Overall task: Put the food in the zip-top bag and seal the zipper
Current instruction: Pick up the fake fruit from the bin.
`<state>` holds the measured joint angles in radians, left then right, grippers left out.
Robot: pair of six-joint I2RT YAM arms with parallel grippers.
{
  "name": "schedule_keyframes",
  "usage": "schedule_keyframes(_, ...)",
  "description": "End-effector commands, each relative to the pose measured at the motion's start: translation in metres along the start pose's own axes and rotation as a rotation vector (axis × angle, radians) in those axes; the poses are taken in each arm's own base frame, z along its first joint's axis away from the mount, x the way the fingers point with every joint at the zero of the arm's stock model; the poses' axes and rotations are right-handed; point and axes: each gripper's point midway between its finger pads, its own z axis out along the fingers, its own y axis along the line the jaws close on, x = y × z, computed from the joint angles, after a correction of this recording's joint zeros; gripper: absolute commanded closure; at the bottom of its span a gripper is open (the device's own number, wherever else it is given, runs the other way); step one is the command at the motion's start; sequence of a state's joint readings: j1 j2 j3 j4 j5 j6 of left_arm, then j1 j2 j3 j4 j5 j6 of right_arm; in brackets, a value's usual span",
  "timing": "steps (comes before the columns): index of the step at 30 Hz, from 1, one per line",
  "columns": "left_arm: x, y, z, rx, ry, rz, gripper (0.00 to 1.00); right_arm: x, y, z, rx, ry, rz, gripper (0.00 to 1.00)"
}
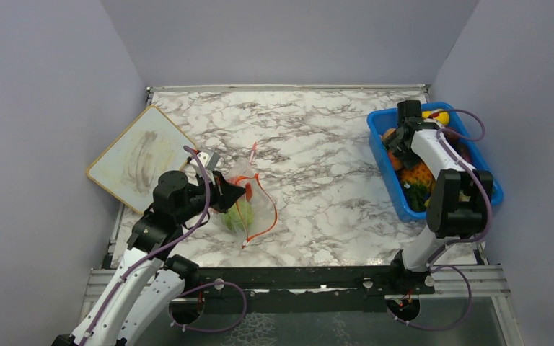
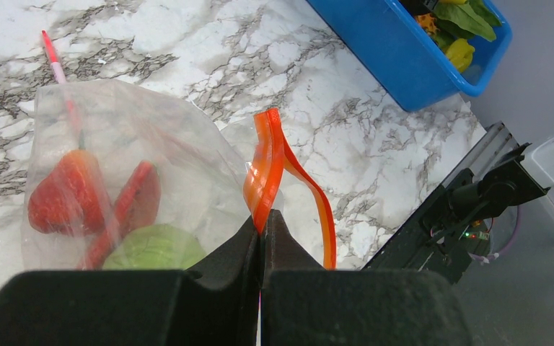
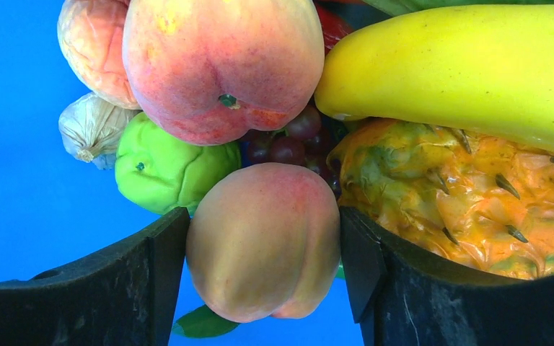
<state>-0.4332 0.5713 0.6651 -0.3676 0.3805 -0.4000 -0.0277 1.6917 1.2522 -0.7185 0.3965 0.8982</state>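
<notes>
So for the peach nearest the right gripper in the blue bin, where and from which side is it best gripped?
Probably across the lower peach at its widest middle, coming straight from above: its rounded flanks are free between the green fruit and the pineapple. The right gripper brackets it that way.

Table (image 1: pixel 317 144) bears zip-top bag (image 1: pixel 247 175), blue bin (image 1: pixel 383 160), board (image 1: pixel 138 158).

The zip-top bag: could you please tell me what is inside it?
Through the clear bag, a red fruit, a thin red slice and a green round piece show. The left fingers cover the bag's near end, so anything there is hidden.
</notes>
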Motion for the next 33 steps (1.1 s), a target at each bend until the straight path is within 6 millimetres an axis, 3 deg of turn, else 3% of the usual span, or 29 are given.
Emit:
schedule_keyframes(1,-0.005,-0.003,0.0,0.02,-0.026,0.025,1.0,0.007,-0.007,0.002,0.012,0.015,0.014,0.32)
schedule_keyframes(16,-0.005,-0.003,0.001,0.024,-0.023,0.023,1.0,-0.012,0.003,-0.022,-0.086,-0.043,0.014,0.49)
schedule_keyframes(25,-0.003,-0.002,0.002,0.023,-0.012,0.018,1.0,-0.039,0.011,-0.061,-0.202,-0.141,-0.036,0.53)
schedule_keyframes(33,-0.002,-0.001,0.004,0.019,-0.007,0.011,1.0,-0.036,0.035,-0.112,-0.5,-0.165,-0.193,0.54)
